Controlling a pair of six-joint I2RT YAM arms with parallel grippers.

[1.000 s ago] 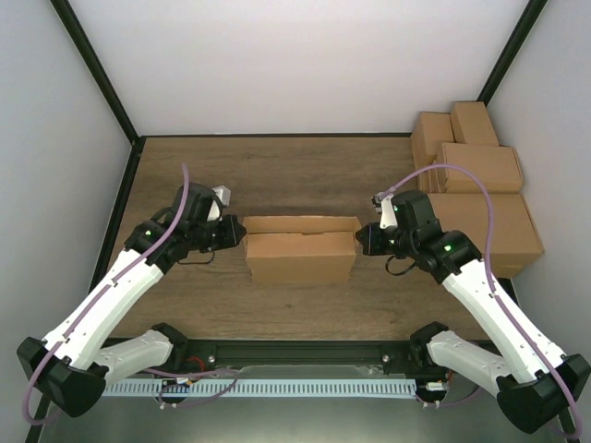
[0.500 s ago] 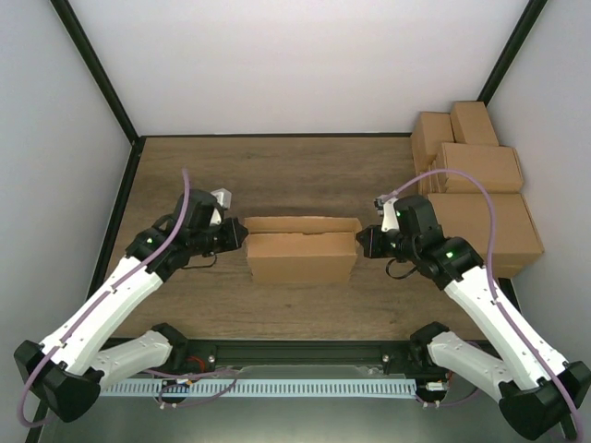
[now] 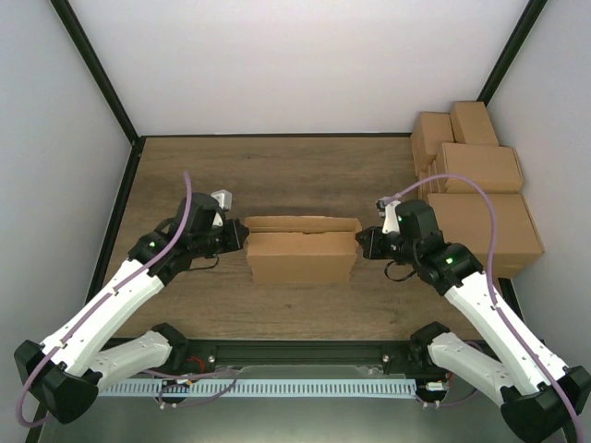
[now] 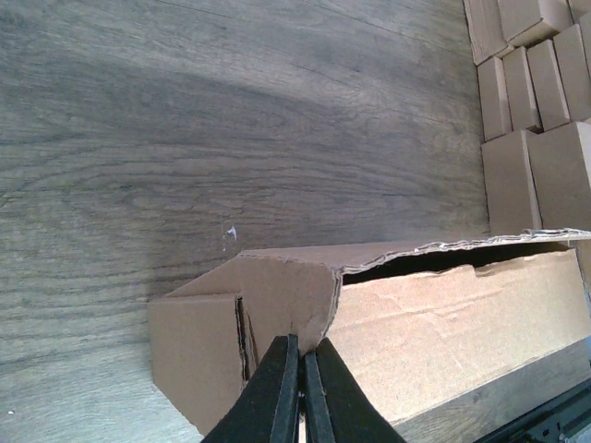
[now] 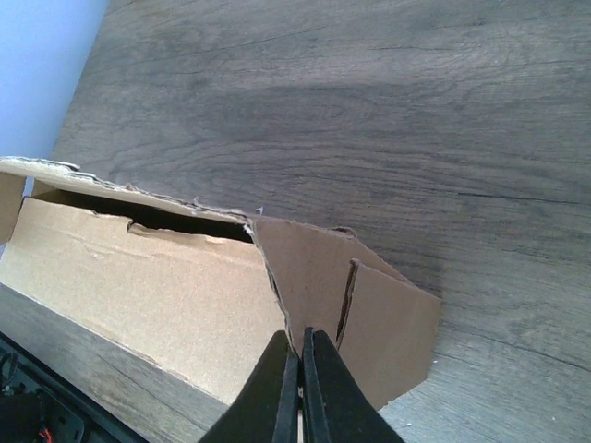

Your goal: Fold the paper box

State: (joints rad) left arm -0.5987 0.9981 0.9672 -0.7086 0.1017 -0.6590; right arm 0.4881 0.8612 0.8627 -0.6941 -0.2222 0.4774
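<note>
The paper box (image 3: 300, 257) is a partly folded brown cardboard carton at the middle of the table, its long lid flap slightly open along the far side. My left gripper (image 3: 242, 235) is at its left end, shut on the end flap, with the fingertips pinching the flap's edge in the left wrist view (image 4: 302, 343). My right gripper (image 3: 361, 242) is at its right end, shut on that end flap's edge (image 5: 301, 334). The box's long front wall shows in both wrist views (image 4: 443, 323) (image 5: 138, 286).
Several finished brown cartons (image 3: 471, 185) are stacked at the back right of the table, also in the left wrist view (image 4: 536, 92). White walls stand on the left, back and right. A black rail (image 3: 305, 355) runs along the near edge.
Both grippers have stayed in about the same place, still pinching the end flaps. The box has stayed in about the same place.
</note>
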